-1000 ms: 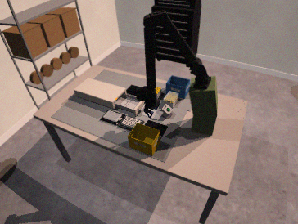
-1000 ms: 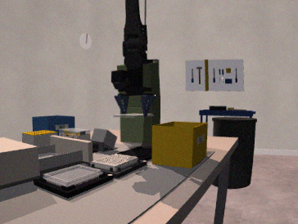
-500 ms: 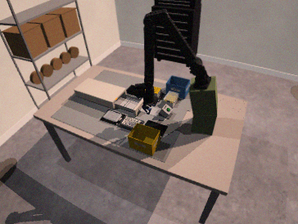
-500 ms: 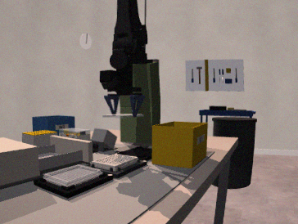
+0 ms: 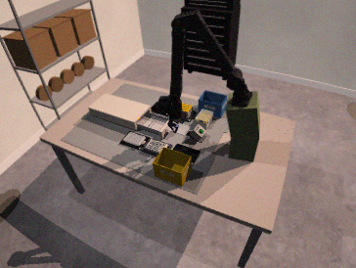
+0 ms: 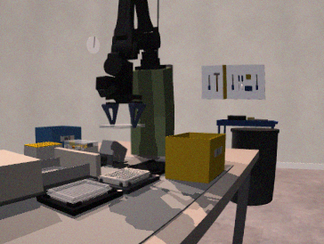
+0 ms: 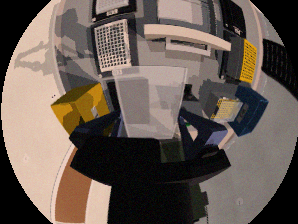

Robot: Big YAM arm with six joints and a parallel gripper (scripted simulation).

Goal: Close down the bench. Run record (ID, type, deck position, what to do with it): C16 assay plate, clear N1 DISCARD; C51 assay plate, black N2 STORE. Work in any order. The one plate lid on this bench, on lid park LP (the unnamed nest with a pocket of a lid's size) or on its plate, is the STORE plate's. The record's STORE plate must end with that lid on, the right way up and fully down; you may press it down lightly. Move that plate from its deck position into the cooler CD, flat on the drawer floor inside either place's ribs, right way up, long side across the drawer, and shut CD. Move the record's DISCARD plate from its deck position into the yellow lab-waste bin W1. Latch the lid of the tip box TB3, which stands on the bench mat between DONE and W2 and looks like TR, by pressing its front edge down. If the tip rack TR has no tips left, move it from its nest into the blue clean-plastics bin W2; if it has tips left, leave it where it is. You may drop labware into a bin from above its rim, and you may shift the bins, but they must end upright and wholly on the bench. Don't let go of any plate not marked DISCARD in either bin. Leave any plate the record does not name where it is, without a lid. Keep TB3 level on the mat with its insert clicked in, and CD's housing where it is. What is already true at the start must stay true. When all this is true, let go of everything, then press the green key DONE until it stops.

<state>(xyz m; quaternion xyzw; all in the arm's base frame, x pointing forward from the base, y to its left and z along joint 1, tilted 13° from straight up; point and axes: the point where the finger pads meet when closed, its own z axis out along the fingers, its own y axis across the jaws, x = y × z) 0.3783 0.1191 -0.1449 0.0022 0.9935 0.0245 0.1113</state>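
My gripper [image 5: 172, 125] [image 6: 124, 118] [image 7: 150, 111] is shut on the thin clear plate lid [image 6: 122, 126] [image 7: 145, 99] and holds it level, well above the deck. Below it, the clear plate [image 5: 134, 140] [image 6: 77, 191] lies in its nest at the deck's left end. A white plate with dark wells [image 5: 156, 146] [image 6: 125, 176] [image 7: 112, 43] lies in the nest beside it, with no lid on. An empty black nest [image 5: 188, 152] follows on the right. The yellow bin W1 [image 5: 172, 166] [image 6: 195, 157] [image 7: 75, 108] stands at the table's front.
The white cooler CD [image 5: 118, 110] [image 6: 18, 173] stands at the left with its drawer [image 5: 154, 125] pulled out. The blue bin W2 [image 5: 212, 103] [image 6: 58, 133], the tip box TB3 [image 5: 204, 116], the green key DONE [image 5: 199, 131] and the yellow tip rack [image 5: 186, 108] [image 6: 42, 145] lie behind. The arm's green pedestal [image 5: 243, 128] stands at the right.
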